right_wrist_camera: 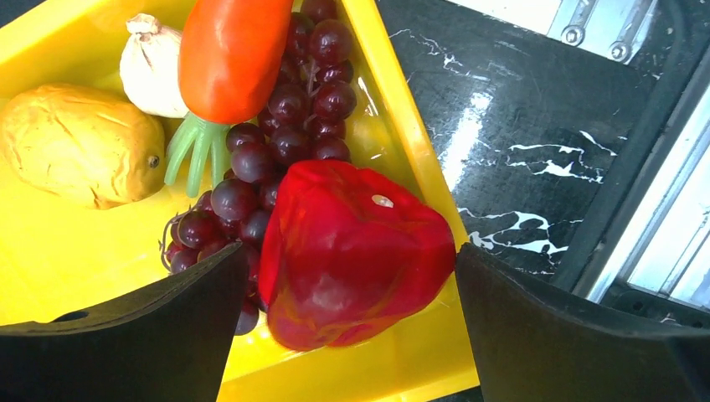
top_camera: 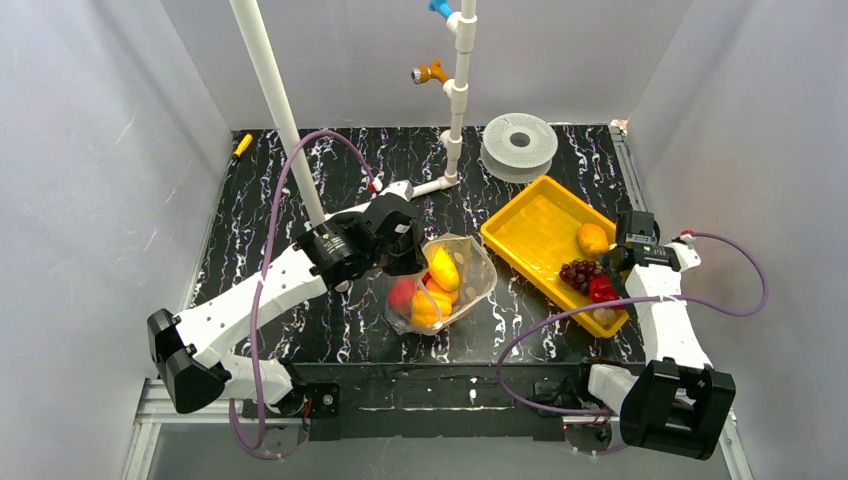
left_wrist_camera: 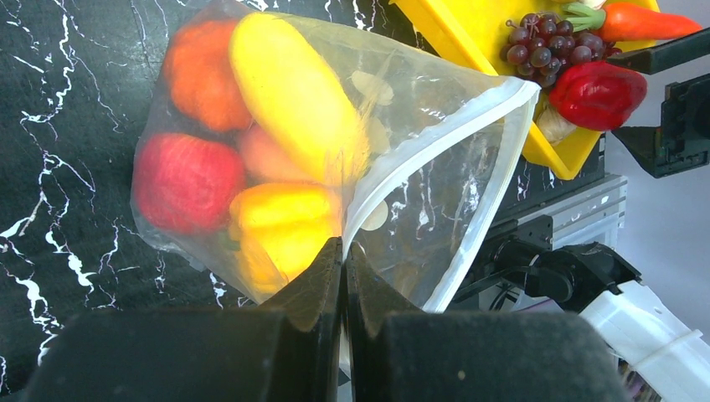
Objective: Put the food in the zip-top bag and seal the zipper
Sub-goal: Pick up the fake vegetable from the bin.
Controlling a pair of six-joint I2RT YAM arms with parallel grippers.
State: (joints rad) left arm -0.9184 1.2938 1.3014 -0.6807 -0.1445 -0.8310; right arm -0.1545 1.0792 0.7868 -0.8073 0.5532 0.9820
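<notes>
The black marbled table point(top_camera: 250, 200) ran under both arms, its near edge visible between their bases. The yellow tray point(top_camera: 530, 225) lay on the right. From above, its right edge was covered by the right gripper point(right_wrist_camera: 347, 310), whose jaws stood wide apart either side of a red pepper point(right_wrist_camera: 356, 251), contact unclear. The zip-top bag point(left_wrist_camera: 435, 193) lay at centre, mouth gaping toward the tray. The left gripper point(left_wrist_camera: 343, 260) was pinched shut on its rim, where the zipper point(left_wrist_camera: 444, 126) ran into the fingertips and vanished. Yellow, orange and red food point(left_wrist_camera: 293, 92) inside showed blurred through the plastic. A slanted white pipe point(top_camera: 270, 90) stood just behind the left arm. In the tray, grapes point(right_wrist_camera: 276, 142) lay half buried under the pepper and a carrot point(right_wrist_camera: 234, 50) cut off at the wrist view's top.
</notes>
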